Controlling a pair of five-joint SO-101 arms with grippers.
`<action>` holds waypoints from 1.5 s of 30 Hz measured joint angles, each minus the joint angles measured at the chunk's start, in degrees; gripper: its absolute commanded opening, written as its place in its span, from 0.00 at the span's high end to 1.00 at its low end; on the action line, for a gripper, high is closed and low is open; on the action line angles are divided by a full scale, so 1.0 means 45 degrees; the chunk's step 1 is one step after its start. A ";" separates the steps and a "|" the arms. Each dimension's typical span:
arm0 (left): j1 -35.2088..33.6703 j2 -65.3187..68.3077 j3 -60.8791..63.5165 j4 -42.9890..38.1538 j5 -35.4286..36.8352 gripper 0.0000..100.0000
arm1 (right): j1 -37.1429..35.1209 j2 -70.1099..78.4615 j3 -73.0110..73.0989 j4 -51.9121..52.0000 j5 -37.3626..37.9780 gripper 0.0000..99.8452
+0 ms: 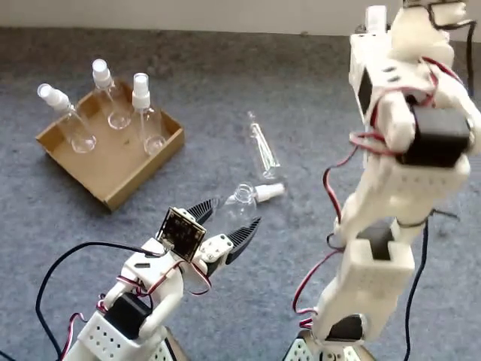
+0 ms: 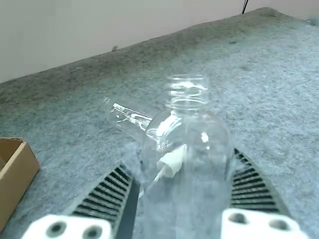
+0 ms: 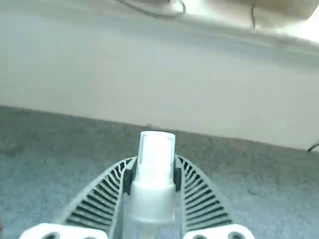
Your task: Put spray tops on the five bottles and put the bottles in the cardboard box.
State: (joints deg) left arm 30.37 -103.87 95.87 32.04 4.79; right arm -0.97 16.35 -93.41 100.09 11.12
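A clear bottle (image 1: pixel 241 201) without a top is held upright above the carpet, between the fingers of my left gripper (image 1: pixel 235 212), which is closed on it. In the left wrist view the bottle (image 2: pixel 187 144) sits between the ribbed fingers (image 2: pixel 107 196). A loose spray top (image 1: pixel 269 192) lies just beyond it. Another topless bottle (image 1: pixel 263 147) lies on its side farther back. My right gripper (image 1: pixel 376 22) is raised high at the far right, shut on a white spray top (image 3: pixel 154 184). Three topped bottles (image 1: pixel 146 120) stand in the cardboard box (image 1: pixel 113 192).
The cardboard box sits at the far left, and its corner (image 2: pixel 15 169) shows in the left wrist view. Grey carpet covers the table. The right arm's white body (image 1: pixel 376 256) stands along the right side. A pale wall rises behind the table.
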 measured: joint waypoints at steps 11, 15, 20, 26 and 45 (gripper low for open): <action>-0.0020 0.0000 0.0000 0.0000 0.0000 0.88 | -0.1348 -0.6779 0.6095 0.0000 0.0000 0.99; -0.0020 0.0000 0.0000 -0.0469 0.0000 0.88 | -0.1407 -0.8029 0.7521 0.0000 0.0000 0.99; -0.0020 0.0000 0.0000 -0.1621 0.0000 0.88 | -0.1407 -0.9006 0.9299 0.0000 0.0000 0.99; 0.0645 0.0000 0.0000 -0.2090 0.0000 0.88 | -0.1426 -1.0901 1.1448 0.0000 0.0000 0.99; 0.4650 0.0000 0.0000 -0.3145 0.0000 0.88 | -0.1485 -1.8891 2.1939 -0.4396 -0.0567 0.99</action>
State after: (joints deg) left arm 51.30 -103.87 95.87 17.89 4.79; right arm -7.65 -68.66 5.32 80.31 8.57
